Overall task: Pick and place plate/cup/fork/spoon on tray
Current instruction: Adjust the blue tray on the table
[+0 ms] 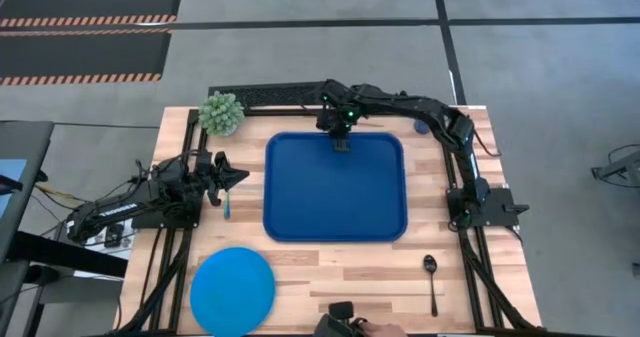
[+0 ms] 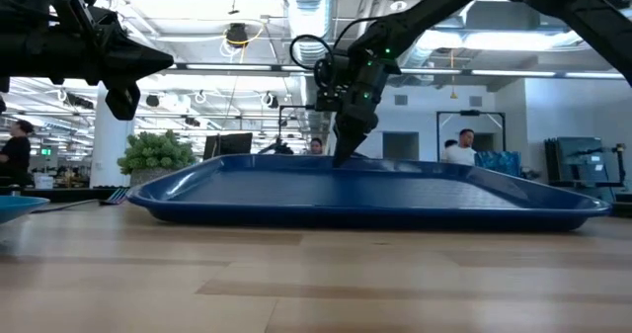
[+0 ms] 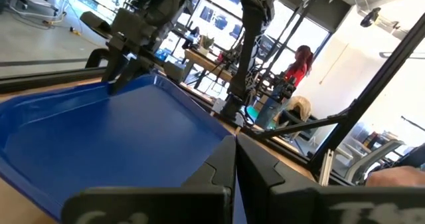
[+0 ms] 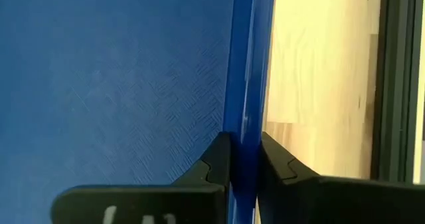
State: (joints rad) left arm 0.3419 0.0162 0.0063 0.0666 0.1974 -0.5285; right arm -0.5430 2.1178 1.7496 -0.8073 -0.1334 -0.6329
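Note:
The dark-blue tray [image 1: 335, 192] lies tilted on the table's middle. My right gripper [image 1: 342, 143] is shut on its far rim and shows in the low view [image 2: 346, 153]. My left gripper [image 1: 242, 177] hangs shut and empty above the table, just left of the tray, over the green-teal fork [image 1: 228, 207]. The light-blue plate [image 1: 232, 290] lies at the near left. The dark spoon [image 1: 432, 277] lies at the near right. The dark-blue cup [image 1: 421, 128] stands at the far right, beyond the tray. My right gripper pinches the tray's far rim [image 4: 247, 127] near its middle, one finger inside the tray and one outside. The fingers come from above, pointing down, and lie across the rim. Only the tray's near side rests on the table.
A green potted plant [image 1: 221, 112] stands at the far left corner. A person's hand with a dark object [image 1: 352, 325] shows at the table's near edge. Bare wood lies between the tray and the near edge.

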